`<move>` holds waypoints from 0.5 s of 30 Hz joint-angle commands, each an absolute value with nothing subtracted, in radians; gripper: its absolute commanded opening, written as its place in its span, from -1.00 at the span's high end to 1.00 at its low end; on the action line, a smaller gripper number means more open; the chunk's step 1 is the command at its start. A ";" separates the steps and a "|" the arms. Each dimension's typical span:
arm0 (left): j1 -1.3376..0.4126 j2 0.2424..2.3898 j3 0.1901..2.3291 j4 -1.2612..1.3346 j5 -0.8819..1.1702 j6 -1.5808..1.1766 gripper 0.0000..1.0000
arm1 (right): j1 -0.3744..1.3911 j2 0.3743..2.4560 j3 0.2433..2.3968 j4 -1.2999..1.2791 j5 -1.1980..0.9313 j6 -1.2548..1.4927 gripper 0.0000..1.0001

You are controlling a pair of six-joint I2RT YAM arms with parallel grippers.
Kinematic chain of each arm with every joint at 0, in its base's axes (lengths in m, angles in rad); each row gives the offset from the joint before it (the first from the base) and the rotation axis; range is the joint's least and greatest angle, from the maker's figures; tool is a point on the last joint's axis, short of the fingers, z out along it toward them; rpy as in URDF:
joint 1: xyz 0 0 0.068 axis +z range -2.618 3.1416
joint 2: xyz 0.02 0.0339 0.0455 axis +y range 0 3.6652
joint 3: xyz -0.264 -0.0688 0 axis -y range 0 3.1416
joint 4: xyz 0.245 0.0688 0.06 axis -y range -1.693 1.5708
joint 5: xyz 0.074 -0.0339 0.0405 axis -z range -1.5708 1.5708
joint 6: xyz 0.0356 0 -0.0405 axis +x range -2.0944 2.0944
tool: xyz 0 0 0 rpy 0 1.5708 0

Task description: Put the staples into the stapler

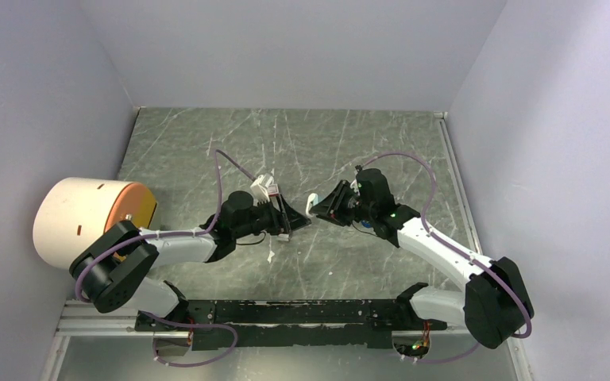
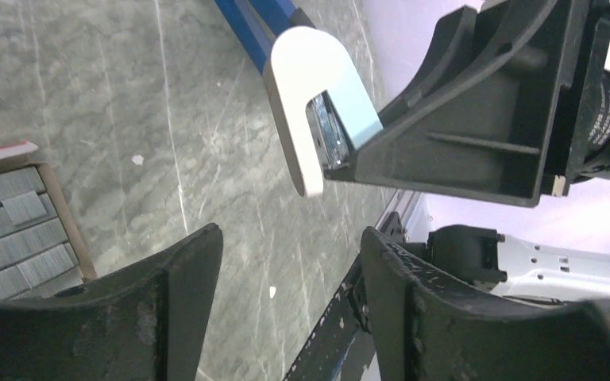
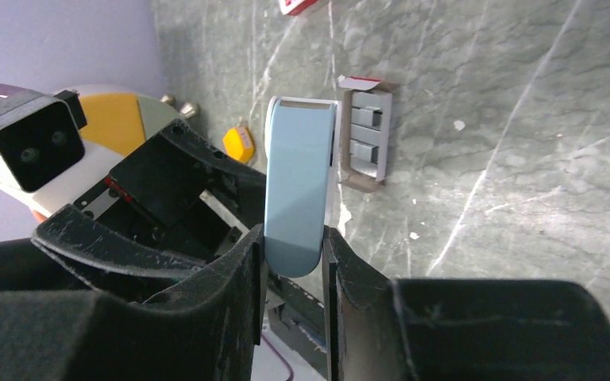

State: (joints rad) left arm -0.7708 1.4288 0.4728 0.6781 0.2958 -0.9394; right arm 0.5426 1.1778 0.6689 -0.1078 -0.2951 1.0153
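The right gripper (image 3: 294, 238) clamped a pale blue-grey piece (image 3: 298, 175). The left gripper (image 2: 290, 246) stood open and empty. The staples (image 3: 368, 133) lay in their box (image 3: 348, 171) nearby. The held piece was the stapler.

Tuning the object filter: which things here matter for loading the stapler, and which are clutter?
Job: grey metallic staple strips; white and pale blue stapler, held by right hand.
Clutter: small orange-yellow block; big cream cylinder.
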 commanded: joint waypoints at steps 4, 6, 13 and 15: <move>-0.781 1.422 0.501 0.748 0.179 -0.886 -0.12 | 0.539 1.163 0.665 -0.042 -0.363 1.087 0.68; -0.780 1.423 0.507 0.739 0.175 -0.872 -0.10 | 0.540 1.166 0.666 -0.041 -0.366 1.088 0.68; -0.780 1.436 0.511 0.757 0.191 -0.851 -0.25 | 0.539 1.197 0.663 -0.037 -0.371 1.083 0.68; -0.780 1.432 0.512 0.743 0.174 -0.842 -0.23 | 0.539 1.201 0.660 -0.032 -0.376 1.086 0.68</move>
